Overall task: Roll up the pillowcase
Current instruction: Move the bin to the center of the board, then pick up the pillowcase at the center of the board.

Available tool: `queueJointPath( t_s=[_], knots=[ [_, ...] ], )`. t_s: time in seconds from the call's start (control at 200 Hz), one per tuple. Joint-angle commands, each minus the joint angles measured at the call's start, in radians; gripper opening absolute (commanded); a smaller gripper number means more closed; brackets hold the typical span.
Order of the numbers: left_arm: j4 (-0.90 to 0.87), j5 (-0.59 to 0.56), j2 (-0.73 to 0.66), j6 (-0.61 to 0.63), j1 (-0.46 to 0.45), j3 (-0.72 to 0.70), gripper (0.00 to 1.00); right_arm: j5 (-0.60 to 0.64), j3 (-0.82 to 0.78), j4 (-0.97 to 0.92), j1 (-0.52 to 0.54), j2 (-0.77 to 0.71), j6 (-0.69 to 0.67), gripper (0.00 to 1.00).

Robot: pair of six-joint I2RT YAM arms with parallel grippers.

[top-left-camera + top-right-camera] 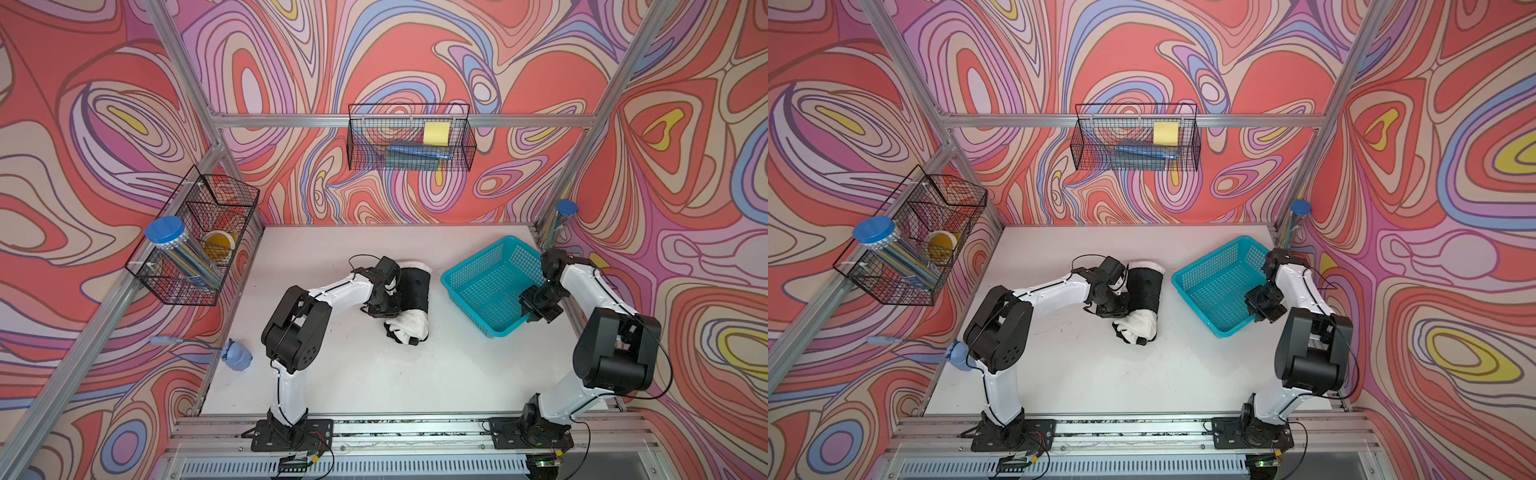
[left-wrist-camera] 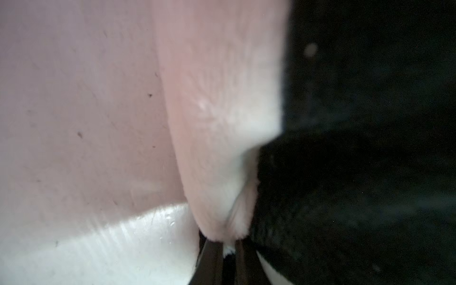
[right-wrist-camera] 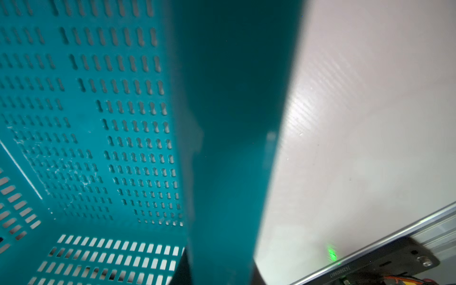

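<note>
The pillowcase (image 1: pixel 415 291) (image 1: pixel 1144 291) lies in a bunched black-and-white roll at mid-table, its white end toward the front. My left gripper (image 1: pixel 382 306) (image 1: pixel 1111 306) is pressed against the roll's left side. In the left wrist view the left gripper (image 2: pixel 228 246) is shut on a tuft of the pillowcase (image 2: pixel 222 123). The teal basket (image 1: pixel 482 282) (image 1: pixel 1212 286) stands to the right of the roll. My right gripper (image 1: pixel 528 309) (image 1: pixel 1255 309) (image 3: pixel 219 271) is shut on the teal basket's rim (image 3: pixel 234 123) at its near right side.
A wire basket (image 1: pixel 195 241) with a blue-lidded jar (image 1: pixel 166 232) hangs on the left wall, and another wire basket (image 1: pixel 411 137) hangs on the back wall. A small blue object (image 1: pixel 236 354) sits at the table's left edge. A blue-capped tube (image 1: pixel 566 208) stands in the back right corner.
</note>
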Motion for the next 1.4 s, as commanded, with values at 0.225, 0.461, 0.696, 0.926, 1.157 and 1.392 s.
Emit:
queueJointPath(
  t_s=[0.225, 0.461, 0.696, 0.926, 1.157, 1.392],
  knots=[
    [-0.13, -0.069, 0.018, 0.017, 0.004, -0.035, 0.1, -0.1, -0.083, -0.152, 0.015, -0.245, 0.121, 0.63],
    [-0.141, -0.071, 0.028, 0.022, 0.004, -0.026, 0.11, -0.182, 0.079, -0.154, 0.089, -0.358, -0.005, 0.68],
    [-0.174, -0.08, 0.03, 0.044, 0.019, -0.031, 0.1, -0.237, 0.148, 0.085, 0.512, -0.21, 0.046, 0.73],
    [-0.198, -0.093, 0.021, 0.067, 0.042, -0.04, 0.1, -0.27, 0.231, 0.177, 0.688, -0.007, 0.057, 0.8],
    [-0.187, -0.043, 0.02, 0.063, 0.079, -0.079, 0.1, -0.332, 0.201, 0.324, 0.736, 0.141, 0.034, 0.85],
    [-0.197, -0.032, 0.014, 0.075, 0.093, -0.103, 0.11, -0.349, 0.229, 0.428, 0.771, 0.292, -0.007, 0.88]
  ],
)
